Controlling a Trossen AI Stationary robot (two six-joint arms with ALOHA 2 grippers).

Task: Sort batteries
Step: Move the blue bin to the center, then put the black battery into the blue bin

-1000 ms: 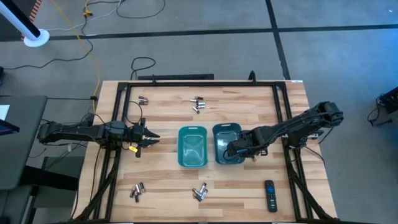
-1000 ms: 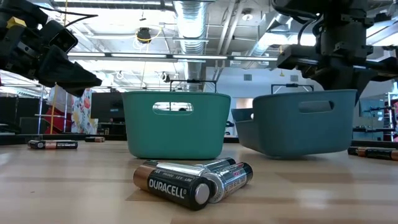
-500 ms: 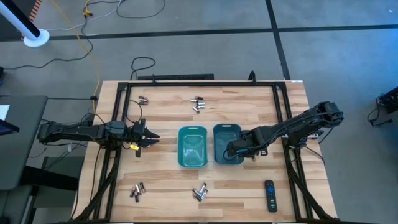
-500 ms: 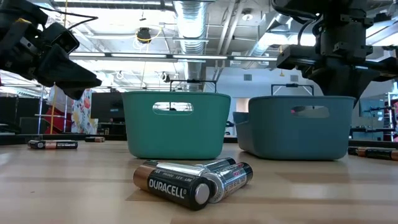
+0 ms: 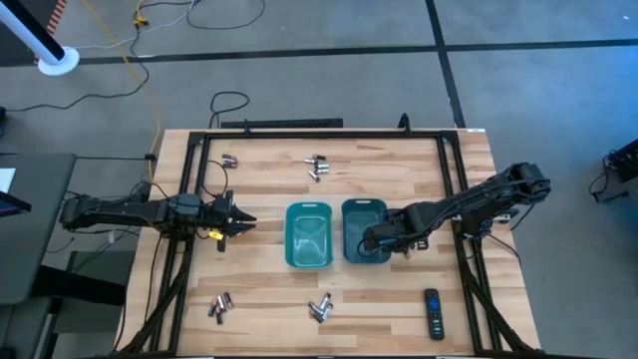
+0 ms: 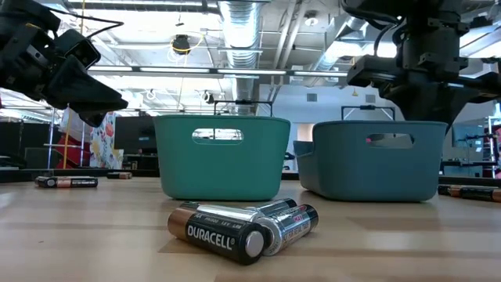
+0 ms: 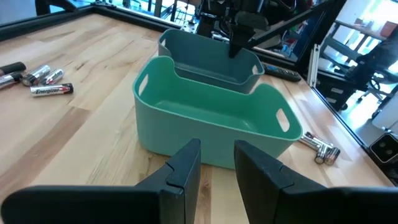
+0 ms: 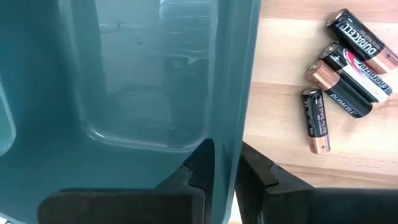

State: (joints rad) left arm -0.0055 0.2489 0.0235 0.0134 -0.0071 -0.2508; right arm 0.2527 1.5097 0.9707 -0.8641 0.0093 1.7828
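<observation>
I judge sorting barely begun: my right pincer (image 8: 225, 163) straddles the darker teal bin's (image 5: 361, 221) rim, slightly parted, my left pincer (image 7: 214, 163) waits empty and ajar, and batteries (image 5: 319, 309) lie scattered around, both bins looking empty.

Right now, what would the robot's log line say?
left hand: open, waiting left of light bin | right hand: at dark bin's wall | batteries: loose on table

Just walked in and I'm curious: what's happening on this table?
Two robot arms are sorting batteries into two bins. The right gripper straddles the wall of the darker bin, fingers on either side. The left gripper hangs beside the lighter bin, holding nothing. Both bins look empty; batteries lie in small clusters around the table.
</observation>
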